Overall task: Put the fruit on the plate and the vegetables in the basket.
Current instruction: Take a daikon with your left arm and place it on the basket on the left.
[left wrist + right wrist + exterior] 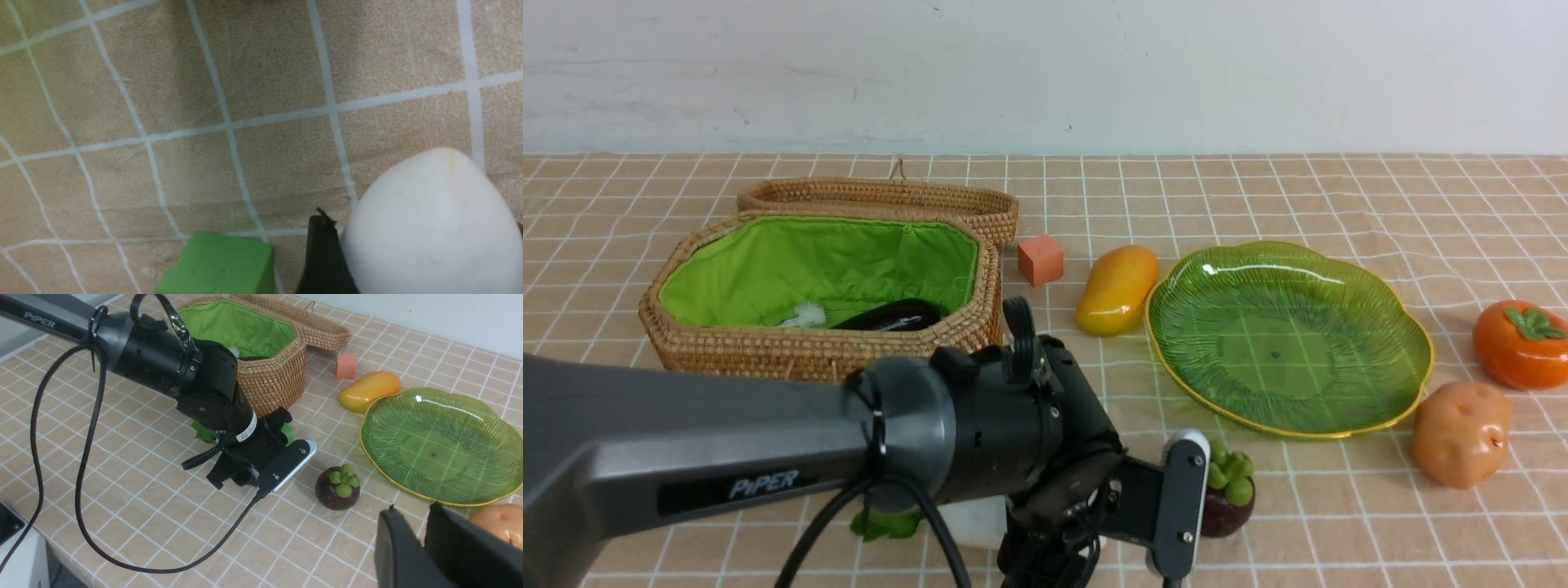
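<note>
My left gripper (421, 222) is down at the table's front with the white radish (433, 245) between its fingers (322, 253), which press its sides. The radish's leaves (886, 523) show under the arm. The eggplant (890, 316) lies in the open wicker basket (809, 351). The mango (1116, 290) lies left of the green plate (1417, 359), which holds nothing. The persimmon (1521, 345) and potato (1462, 434) sit right of the plate. The mangosteen (1232, 498) is beside my left wrist. My right gripper (413, 510) is part open and empty, near the potato (496, 524).
A green cube (216, 265) lies close beside the radish. An orange cube (1041, 260) sits between basket and mango. The basket lid (882, 200) lies open behind the basket. A white tuft (805, 314) shows in the basket. The left arm's cable (61, 490) loops over the table.
</note>
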{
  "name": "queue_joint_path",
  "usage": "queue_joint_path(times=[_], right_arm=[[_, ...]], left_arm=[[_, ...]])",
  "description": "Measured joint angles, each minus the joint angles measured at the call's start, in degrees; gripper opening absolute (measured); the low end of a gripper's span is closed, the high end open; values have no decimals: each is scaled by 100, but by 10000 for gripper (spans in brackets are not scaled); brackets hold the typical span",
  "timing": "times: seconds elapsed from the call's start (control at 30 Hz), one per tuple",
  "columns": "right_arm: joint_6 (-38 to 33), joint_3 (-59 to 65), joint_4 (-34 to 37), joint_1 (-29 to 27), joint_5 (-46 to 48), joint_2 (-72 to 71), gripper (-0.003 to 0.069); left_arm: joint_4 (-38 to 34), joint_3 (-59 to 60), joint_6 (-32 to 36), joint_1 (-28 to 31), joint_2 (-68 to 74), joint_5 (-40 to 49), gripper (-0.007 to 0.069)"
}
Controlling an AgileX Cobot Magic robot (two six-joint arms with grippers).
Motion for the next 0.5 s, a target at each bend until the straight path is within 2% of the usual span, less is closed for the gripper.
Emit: queue_joint_path(times=[0.13,0.3,0.4,0.5], right_arm=[[0,0,0,0,0,0,129],[0,0,0,0,0,0,132],[0,0,0,0,0,0,134],[0,0,0,0,0,0,137]], left_arm=[[110,0,-139,-155,-328,335,447],[764,5,-797,-393,-1564,534,447],[1338,5,-1175,-161,-2121,521,447],[1904,0,-1440,756,-2472,338,447]])
